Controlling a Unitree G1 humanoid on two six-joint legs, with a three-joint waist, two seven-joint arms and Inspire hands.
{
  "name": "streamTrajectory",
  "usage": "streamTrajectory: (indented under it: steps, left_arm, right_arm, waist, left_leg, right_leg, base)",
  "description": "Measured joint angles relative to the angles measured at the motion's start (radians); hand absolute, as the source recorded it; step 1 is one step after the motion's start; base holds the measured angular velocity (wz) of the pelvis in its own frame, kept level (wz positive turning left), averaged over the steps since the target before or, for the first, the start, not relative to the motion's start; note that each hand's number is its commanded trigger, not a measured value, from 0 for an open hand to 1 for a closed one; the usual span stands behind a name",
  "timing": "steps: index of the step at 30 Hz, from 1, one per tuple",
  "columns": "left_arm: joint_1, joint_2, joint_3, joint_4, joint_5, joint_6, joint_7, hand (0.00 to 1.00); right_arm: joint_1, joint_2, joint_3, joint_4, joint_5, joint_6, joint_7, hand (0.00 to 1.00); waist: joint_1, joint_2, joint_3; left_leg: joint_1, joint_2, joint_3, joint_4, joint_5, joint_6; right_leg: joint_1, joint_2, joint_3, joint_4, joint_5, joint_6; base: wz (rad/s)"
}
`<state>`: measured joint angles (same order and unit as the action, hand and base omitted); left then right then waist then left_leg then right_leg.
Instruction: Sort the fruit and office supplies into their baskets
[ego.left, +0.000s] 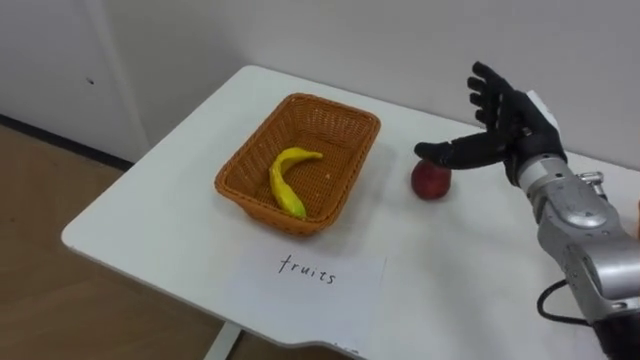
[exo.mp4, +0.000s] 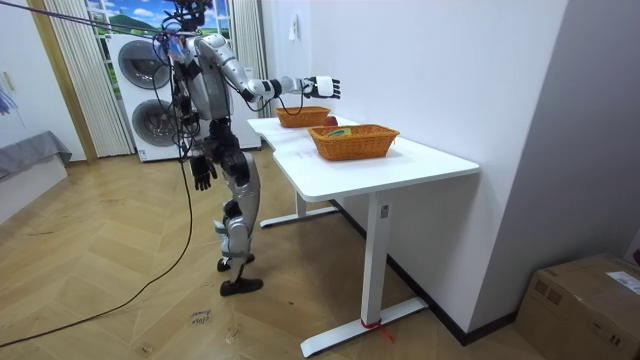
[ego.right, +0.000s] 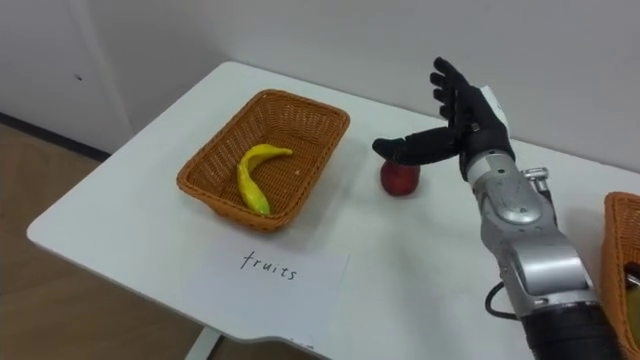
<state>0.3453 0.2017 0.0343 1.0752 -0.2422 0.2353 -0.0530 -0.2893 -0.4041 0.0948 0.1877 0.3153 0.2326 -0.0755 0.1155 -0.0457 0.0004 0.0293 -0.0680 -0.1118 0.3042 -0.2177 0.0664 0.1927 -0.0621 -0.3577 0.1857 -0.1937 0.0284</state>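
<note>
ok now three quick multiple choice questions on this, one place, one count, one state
1. The apple is: A inside the basket B on the table beside it C on the floor
2. Fruit inside the basket: A none B one C two
3. The right hand is: A open B shut on the apple C shut, holding nothing
Answers: 1 B, it sits on the table right of the basket. 2 B, a single yellow banana lies inside. 3 A, fingers straight above the apple.
</note>
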Motion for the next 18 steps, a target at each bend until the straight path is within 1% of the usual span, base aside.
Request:
streamTrajectory:
  steps: [4,7,8,10,12,13,15,17,18]
  left_arm:
    - [0.018,-0.002,-0.002,-0.003,-0.001,0.006,0.001,0.00]
    - [0.020,-0.002,-0.008,-0.004,-0.004,0.016,0.001,0.00]
    - [0.017,-0.002,-0.020,-0.005,-0.005,0.023,0.002,0.00]
    - [0.016,-0.006,-0.028,-0.008,-0.004,0.029,0.001,0.00]
    - [0.016,-0.011,-0.028,-0.017,-0.005,0.039,0.001,0.00]
    - [0.017,-0.015,-0.028,-0.017,-0.006,0.044,0.001,0.00]
    - [0.017,-0.018,-0.028,-0.018,-0.007,0.046,0.001,0.00]
    - [0.019,-0.020,-0.029,-0.016,-0.009,0.046,0.001,0.00]
    - [0.019,-0.022,-0.029,-0.016,-0.010,0.046,0.001,0.00]
  right_arm:
    - [0.000,0.002,0.000,0.057,0.033,0.000,-0.008,0.00]
    - [0.000,0.003,0.000,0.099,0.076,0.000,-0.010,0.00]
    - [0.000,0.003,0.000,0.112,0.092,0.000,-0.010,0.00]
    - [-0.002,0.003,-0.001,0.139,0.125,0.000,-0.009,0.00]
    - [-0.003,0.003,-0.002,0.171,0.137,0.002,-0.009,0.00]
    - [-0.007,0.003,-0.002,0.196,0.135,0.003,-0.008,0.00]
    - [-0.009,0.003,-0.013,0.242,0.124,0.005,-0.009,0.00]
    - [-0.013,0.003,-0.026,0.315,0.117,0.007,-0.011,0.00]
    - [-0.013,0.003,-0.031,0.329,0.117,0.008,-0.013,0.00]
  waist:
    - [0.002,0.001,0.0005]
    - [0.000,0.006,0.0009]
    - [-0.001,0.010,-0.0005]
    - [-0.001,0.015,-0.0083]
    - [-0.001,0.017,-0.0106]
    - [-0.001,0.021,-0.0105]
    - [0.002,0.026,-0.0055]
    - [0.003,0.021,-0.0029]
    - [0.005,0.020,-0.0029]
  left_leg:
    - [0.000,0.000,-0.001,0.000,0.000,0.000]
    - [-0.005,-0.001,-0.003,0.001,0.000,0.000]
    - [-0.010,-0.001,-0.005,0.003,0.000,0.000]
    - [-0.025,-0.001,-0.005,0.004,0.001,-0.001]
    - [-0.029,-0.001,-0.004,0.003,0.004,-0.002]
    - [-0.030,-0.002,-0.005,0.002,0.005,-0.001]
    - [-0.029,-0.003,-0.005,0.001,0.007,0.000]
    - [-0.034,-0.009,-0.005,0.001,0.007,0.001]
    - [-0.037,-0.011,-0.005,0.002,0.007,0.001]
  right_leg:
    - [0.000,0.000,0.000,0.000,0.000,0.000]
    - [-0.003,0.000,0.000,0.000,0.000,0.000]
    - [-0.007,0.000,-0.001,0.001,0.000,0.000]
    - [-0.022,-0.001,-0.002,0.003,0.000,0.000]
    - [-0.028,-0.002,-0.003,0.006,0.000,0.000]
    - [-0.031,-0.004,-0.003,0.010,0.000,0.000]
    - [-0.036,-0.007,-0.003,0.022,-0.005,0.000]
    - [-0.045,-0.015,-0.004,0.033,-0.020,-0.003]
    - [-0.052,-0.018,-0.004,0.043,-0.025,-0.004]
  base:
    - [0.00]
    - [0.00]
    - [0.00]
    - [0.00]
    - [0.00]
    - [0.00]
    - [0.02]
    - [0.00]
    - [0.00]
